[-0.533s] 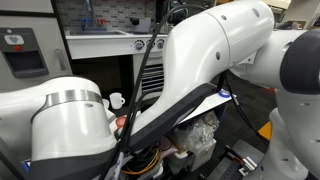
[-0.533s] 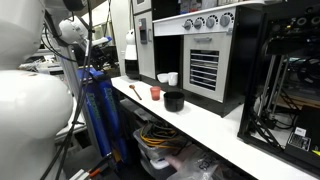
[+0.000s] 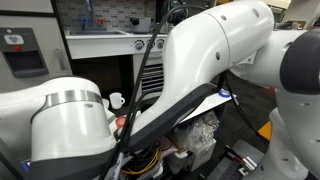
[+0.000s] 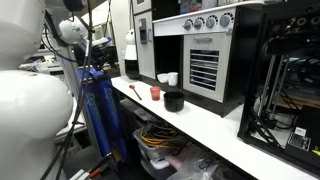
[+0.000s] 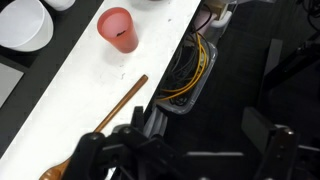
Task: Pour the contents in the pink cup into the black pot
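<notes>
The gripper [image 5: 186, 152] gapes wide, apparently empty.

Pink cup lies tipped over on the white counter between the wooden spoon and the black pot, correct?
No: the pink cup stands upright, as the wrist view shows. It is on the white counter, between the wooden spoon and the black pot.

Arm [image 3: 200, 60] blocking exterior view, white bowl [image 5: 22, 22] cropped at edge

On the counter [image 5: 75, 85] below me: bowl [image 5: 22, 22] upper left, cup [image 5: 118, 28] to its right, spoon [image 5: 115, 109] lying below both, lower left.
</notes>
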Robot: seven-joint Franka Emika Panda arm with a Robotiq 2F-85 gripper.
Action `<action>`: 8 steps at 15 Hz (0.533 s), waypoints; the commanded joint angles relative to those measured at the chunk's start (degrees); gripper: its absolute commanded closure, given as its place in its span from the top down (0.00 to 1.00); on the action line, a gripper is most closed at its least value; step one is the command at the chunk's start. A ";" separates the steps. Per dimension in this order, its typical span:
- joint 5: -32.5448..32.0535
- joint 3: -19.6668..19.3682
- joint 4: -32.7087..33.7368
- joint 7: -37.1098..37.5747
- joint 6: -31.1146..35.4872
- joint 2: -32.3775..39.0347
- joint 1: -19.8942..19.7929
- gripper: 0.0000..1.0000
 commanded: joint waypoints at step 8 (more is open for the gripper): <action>1.28 -1.60 -3.04 1.59 -0.59 -1.51 -0.90 1.00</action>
